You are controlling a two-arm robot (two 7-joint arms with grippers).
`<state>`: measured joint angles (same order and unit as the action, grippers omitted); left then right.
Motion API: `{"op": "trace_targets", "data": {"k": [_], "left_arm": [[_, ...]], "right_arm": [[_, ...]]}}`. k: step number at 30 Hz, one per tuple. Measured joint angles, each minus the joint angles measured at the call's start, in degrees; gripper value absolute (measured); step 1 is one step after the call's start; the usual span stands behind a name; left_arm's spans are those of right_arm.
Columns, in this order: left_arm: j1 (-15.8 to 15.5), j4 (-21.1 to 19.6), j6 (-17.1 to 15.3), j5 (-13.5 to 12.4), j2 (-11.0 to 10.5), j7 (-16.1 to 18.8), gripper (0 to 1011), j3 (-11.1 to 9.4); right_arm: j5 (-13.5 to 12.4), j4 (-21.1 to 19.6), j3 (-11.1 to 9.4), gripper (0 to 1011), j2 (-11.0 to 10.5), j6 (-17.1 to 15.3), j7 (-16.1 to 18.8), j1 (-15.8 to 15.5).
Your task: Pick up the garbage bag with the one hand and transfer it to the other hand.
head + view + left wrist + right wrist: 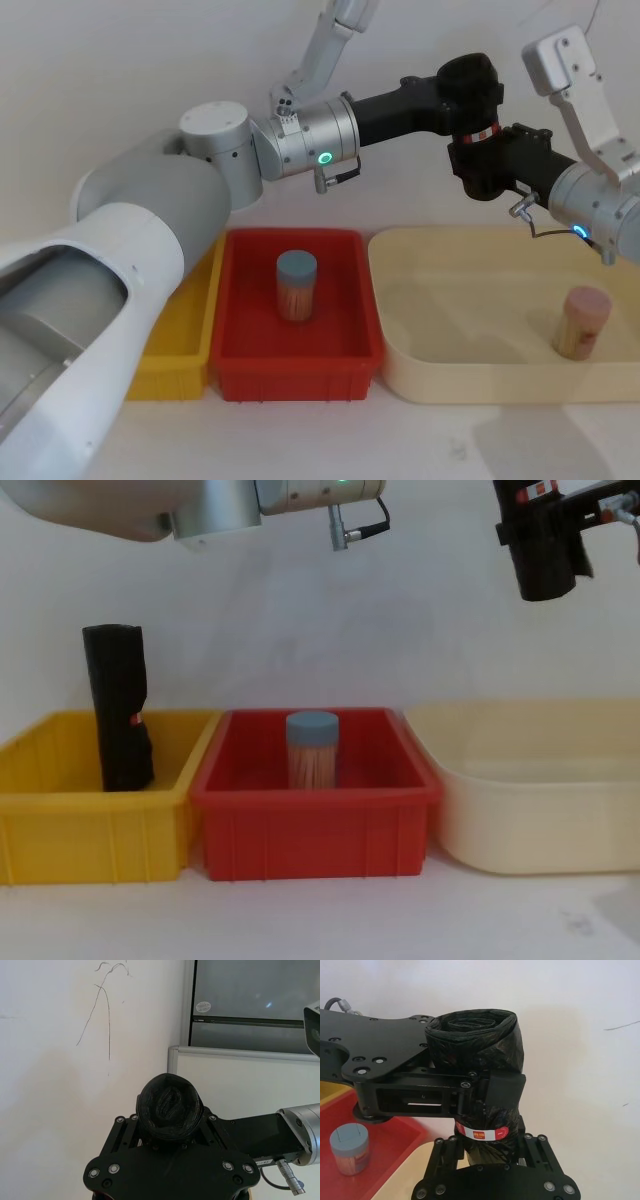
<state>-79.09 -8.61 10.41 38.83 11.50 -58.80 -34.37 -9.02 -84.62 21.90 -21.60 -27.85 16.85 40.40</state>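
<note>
High above the bins, the garbage bag, a black roll with a red-and-white label band, is held upright between both arms. My left gripper, on the green-ringed arm, reaches in from the left and is shut on the roll's upper half. The right gripper, on the blue-ringed arm, comes in from the right and clasps the lower half just under the label. In the right wrist view its fingers press against both sides of the bag. The left wrist view shows the roll's end between the left fingers.
A second black roll stands in the yellow bin at the left. The red bin in the middle holds a blue-lidded jar. The cream tub at the right holds a pink-lidded jar.
</note>
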Motion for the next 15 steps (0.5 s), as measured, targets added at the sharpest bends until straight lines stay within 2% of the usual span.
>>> {"op": "trace_targets", "data": {"k": [3, 15], "left_arm": [[0.0, 0.0, 0.0, -0.01, 0.0, 0.0, 403, 0.0], [0.0, 0.0, -0.01, 0.0, 0.0, -0.01, 403, 0.0]], "right_arm": [[0.0, 0.09, -0.03, 521, 0.07, -0.04, 0.01, 0.04], [0.0, 0.32, -0.12, 518, 0.17, -0.1, 0.02, 0.13]]}}
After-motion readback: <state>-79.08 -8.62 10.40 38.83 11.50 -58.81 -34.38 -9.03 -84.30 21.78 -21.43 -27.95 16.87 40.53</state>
